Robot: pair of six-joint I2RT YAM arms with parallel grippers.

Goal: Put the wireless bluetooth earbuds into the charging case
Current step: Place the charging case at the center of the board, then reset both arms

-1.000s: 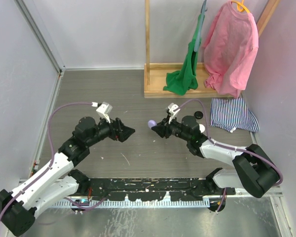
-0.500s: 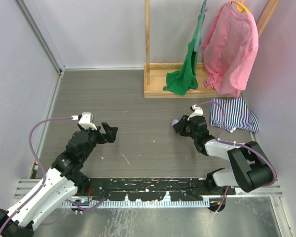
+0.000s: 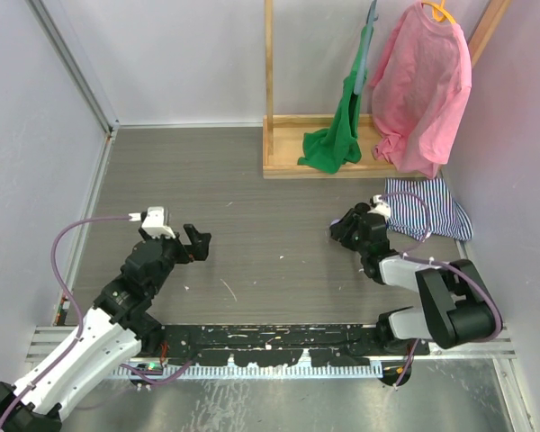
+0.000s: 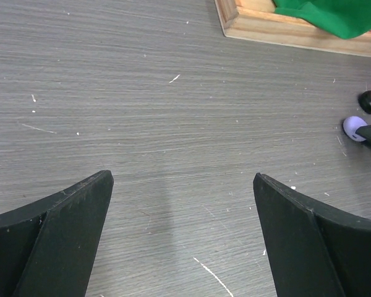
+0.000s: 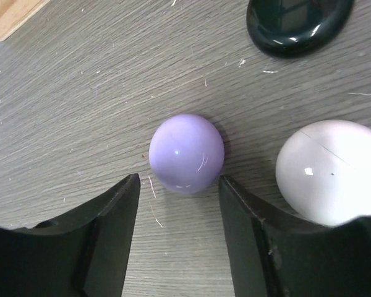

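Set-down step, by the look of it: right claw [image 5: 179, 180] sits low over the worktop [image 4: 142, 93], jaws partway apart w/ the lilac case [image 5: 186, 152] between them. A thin gap shows on each side, so the case rests on the worktop on its own, not clamped. It's shut, round & glossy. White case [image 5: 331, 170] is just beside it, also shut; black case [image 5: 297, 25] is near, a bit further off. No loose earbuds visible in any view, and I can't tell if any are inside the shut cases. Left claw [image 4: 182, 179] is well apart from the group, jaws spread wide w/ nothing between them, hovering over the worktop. Lilac & black cases show only at the far edge of its view.

Judgement: lilac case looks done, provided its earbuds are in. Next move calls for the right claw to open wider & lift straight back. Its fingers flank the case closely, & a nudge would prob. roll it into the white case. Any earbuds left to do need locating first.
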